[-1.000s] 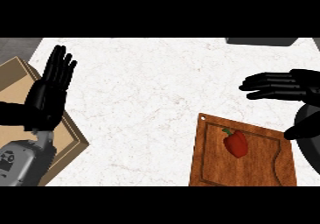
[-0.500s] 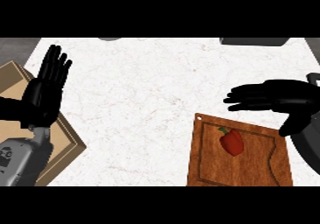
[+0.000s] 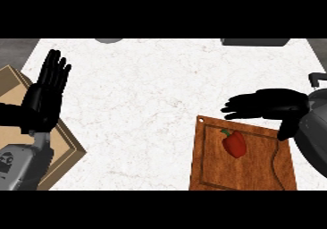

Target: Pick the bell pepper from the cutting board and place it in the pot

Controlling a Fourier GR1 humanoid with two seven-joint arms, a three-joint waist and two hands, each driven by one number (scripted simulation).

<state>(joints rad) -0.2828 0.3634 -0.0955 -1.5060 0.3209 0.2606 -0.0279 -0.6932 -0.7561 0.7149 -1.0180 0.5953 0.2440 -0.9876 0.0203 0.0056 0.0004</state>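
"Where is the bell pepper (image 3: 235, 143)?"

"On your cutting board (image 3: 258, 172), standing long-ways, just below your right hand (image 3: 270, 105). Its fingers (image 3: 236, 108) are open, holding nothing. The left hand (image 3: 46, 95) rests far away."

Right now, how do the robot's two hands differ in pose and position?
The left hand stands fingers up at the counter's left side, away from the task; the right hand lies sideways, fingers pointing left, just above the cutting board near the bell pepper. Both are black, open and holding nothing.
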